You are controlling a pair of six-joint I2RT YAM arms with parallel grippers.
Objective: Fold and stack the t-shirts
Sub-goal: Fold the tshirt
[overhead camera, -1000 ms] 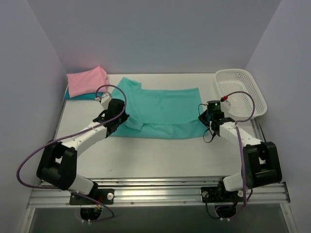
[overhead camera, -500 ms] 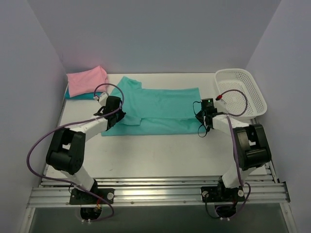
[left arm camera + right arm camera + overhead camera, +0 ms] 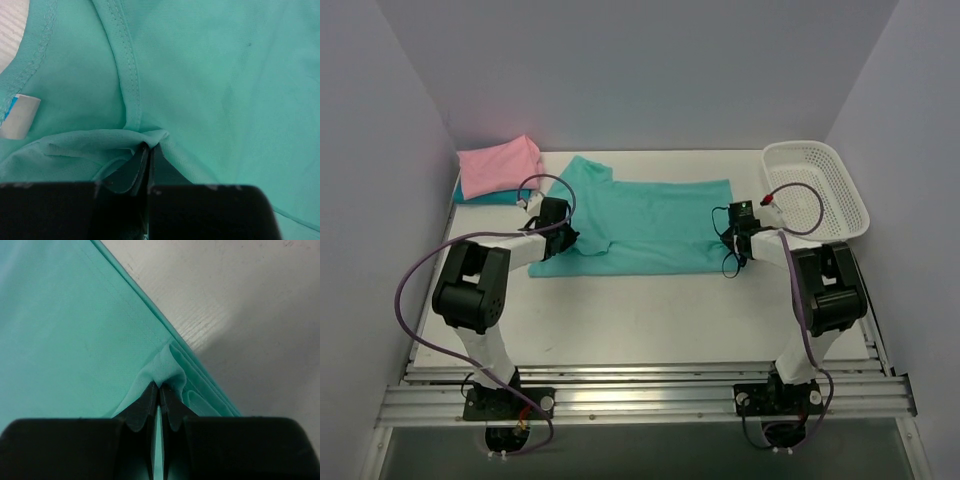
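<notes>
across the table (image 3: 640, 310) the green shirt (image 3: 655, 225) lies spread, long axis 9 to 3 o'clock. left gripper (image 3: 148, 150) is clenched on cloth by the collar at the 9 end, right gripper (image 3: 159, 388) clenched on the hem at 3 — each on its nearer end; pink shirt (image 3: 500, 165) sits folded at 10 o'clock.

The teal-green t-shirt (image 3: 650, 225) lies flat across the middle of the desk (image 3: 650, 310), collar end to the left, hem to the right. The left gripper (image 3: 148, 170) has its jaws pressed together on a ridge of cloth beside the stitched seam. The right gripper (image 3: 160, 400) nips the layered right edge likewise. At the far left corner the folded pink t-shirt (image 3: 498, 165) rests on the darker teal-blue t-shirt (image 3: 485, 198).
</notes>
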